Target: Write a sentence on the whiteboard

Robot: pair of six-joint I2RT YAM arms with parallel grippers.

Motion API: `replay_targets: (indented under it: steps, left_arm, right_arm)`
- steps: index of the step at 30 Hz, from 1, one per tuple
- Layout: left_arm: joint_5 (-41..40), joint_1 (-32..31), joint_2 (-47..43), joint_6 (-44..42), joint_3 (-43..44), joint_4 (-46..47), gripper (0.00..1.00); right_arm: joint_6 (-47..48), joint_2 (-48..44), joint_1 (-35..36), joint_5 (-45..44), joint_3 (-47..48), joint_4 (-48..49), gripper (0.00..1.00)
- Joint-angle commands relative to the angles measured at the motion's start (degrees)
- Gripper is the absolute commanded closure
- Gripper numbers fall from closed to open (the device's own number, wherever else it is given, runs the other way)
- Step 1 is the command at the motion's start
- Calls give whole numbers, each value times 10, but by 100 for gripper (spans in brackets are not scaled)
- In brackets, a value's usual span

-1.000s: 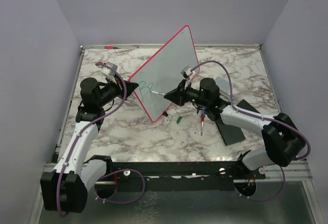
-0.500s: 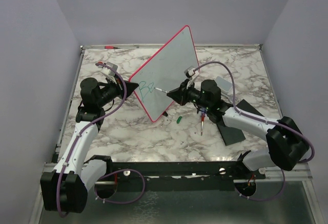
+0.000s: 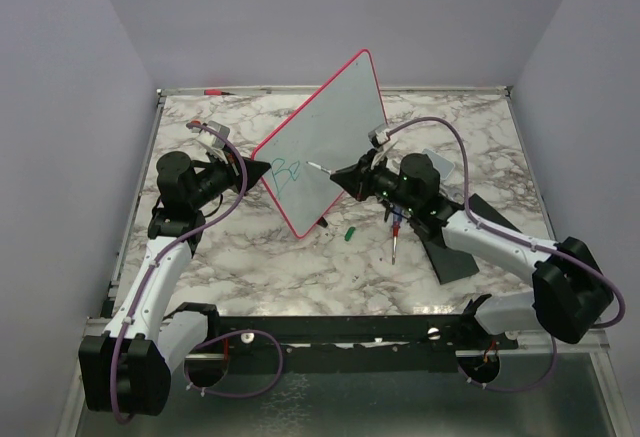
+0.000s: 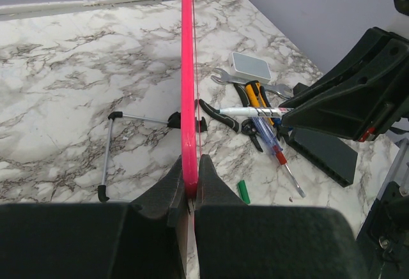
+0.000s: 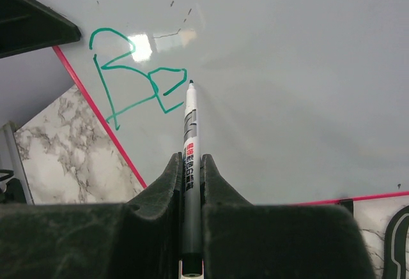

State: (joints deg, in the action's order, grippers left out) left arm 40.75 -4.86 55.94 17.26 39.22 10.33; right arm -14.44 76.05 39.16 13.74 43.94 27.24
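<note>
**Marker tip at the green letters, board pinched on edge**

The right gripper [image 5: 188, 164] is clamping a white marker [image 5: 187, 132] lengthwise between its fingers, with the tip pointing away at the whiteboard [image 5: 287, 68]. From the right wrist, the tip is sitting just beside the end of the green writing [image 5: 131, 75], which looks like a B and an e. I cannot tell whether the tip is touching the surface.

The left gripper [image 4: 190, 172] is closed on the board's pink rim. Its own camera is catching the board edge-on as a thin pink line rising straight up out of the fingers, so the writing is hidden in that view.

The overhead view is giving the layout. The board is standing tilted on one corner, diamond-wise, mid-table between the two arms. The left arm is holding its left corner and the right arm is reaching in from the right.

The left wrist view is showing what lies beyond the rim:
- a wire stand [image 4: 105, 158] with black feet, lying on the marble table [image 4: 64, 100]
- pliers [image 4: 220, 114], a wrench [image 4: 223, 75] and a small grey pad [image 4: 251, 66]
- a red-tipped screwdriver [image 4: 284, 167]
- a green cap [image 4: 243, 191]
- a black slab [image 4: 323, 152], lying under the right arm

From overhead, only the cap, the screwdriver and the slab are showing clearly.
</note>
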Motion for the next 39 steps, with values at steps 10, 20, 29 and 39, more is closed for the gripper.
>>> replay_targets:
  steps: [10,20,29,39]
  left_arm:
    - [29,-10,22,-43,-22,-95,100]
    - [29,-9,24,-43,-21,-95,100]
    - [31,-10,23,-43,-21,-95,100]
    - [31,-10,17,-43,-22,-95,100]
  right_arm:
    - [12,46,-2,43,33,11,99]
    - [19,64,-2,0,48,1,99]
    - [23,55,-10,-56,47,-8,100]
    - [31,33,-15,-32,38,1,99]
